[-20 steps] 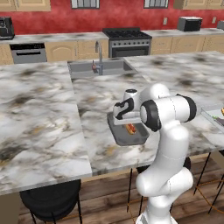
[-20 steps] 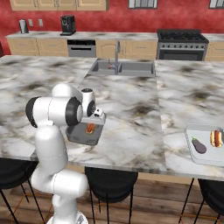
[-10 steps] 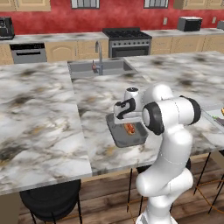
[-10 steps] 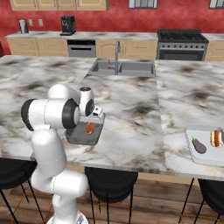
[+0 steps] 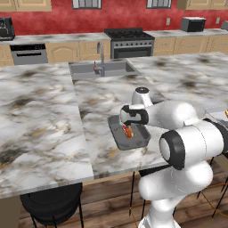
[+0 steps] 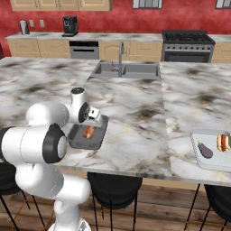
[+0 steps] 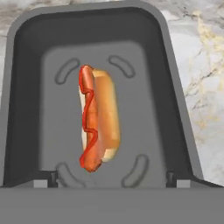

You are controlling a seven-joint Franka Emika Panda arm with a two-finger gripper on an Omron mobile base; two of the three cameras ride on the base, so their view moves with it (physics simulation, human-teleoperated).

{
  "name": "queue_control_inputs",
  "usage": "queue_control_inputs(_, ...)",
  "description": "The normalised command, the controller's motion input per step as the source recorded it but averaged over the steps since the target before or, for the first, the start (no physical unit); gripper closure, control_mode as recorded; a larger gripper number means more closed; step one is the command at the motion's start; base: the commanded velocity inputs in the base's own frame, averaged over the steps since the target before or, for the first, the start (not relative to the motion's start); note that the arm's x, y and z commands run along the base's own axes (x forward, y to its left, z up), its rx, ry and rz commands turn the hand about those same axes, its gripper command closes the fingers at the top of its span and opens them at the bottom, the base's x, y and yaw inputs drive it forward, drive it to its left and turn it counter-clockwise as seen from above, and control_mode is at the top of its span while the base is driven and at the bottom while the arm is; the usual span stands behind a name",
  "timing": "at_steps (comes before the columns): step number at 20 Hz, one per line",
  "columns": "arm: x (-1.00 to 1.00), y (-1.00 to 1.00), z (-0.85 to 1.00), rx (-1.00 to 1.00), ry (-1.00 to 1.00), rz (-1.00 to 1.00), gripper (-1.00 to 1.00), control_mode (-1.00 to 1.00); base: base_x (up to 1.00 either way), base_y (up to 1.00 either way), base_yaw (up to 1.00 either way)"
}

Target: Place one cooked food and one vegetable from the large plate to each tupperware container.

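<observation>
The gripper hangs open just above the dark tray, jaws spread clear of the hot dog lying free on the tray floor. The far-right light tray holds an eggplant and another hot dog.

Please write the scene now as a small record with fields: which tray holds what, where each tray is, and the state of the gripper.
dark grey tray: on the marble counter, directly under the gripper
hot dog: lies on this tray's floor, alone, free of the fingers
light grey tray: far to the right on the same counter
contents of light grey tray: an eggplant and a second hot dog
gripper: open, above the dark tray, holding nothing
missing in dark tray: a vegetable
</observation>
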Motion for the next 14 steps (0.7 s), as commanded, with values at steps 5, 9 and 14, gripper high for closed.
queue_control_inputs(5, -0.66, 0.01, 0.69, 0.0, -0.19, -0.04, -1.0, -1.0, 0.0, 0.0, 0.0)
queue_control_inputs(9, -0.54, 0.03, 0.66, 0.0, -0.21, -0.04, -1.0, -1.0, 0.0, 0.0, 0.0)
queue_control_inputs(14, -0.5, 0.08, 0.59, 0.0, -0.21, -0.03, -1.0, -1.0, 0.0, 0.0, 0.0)
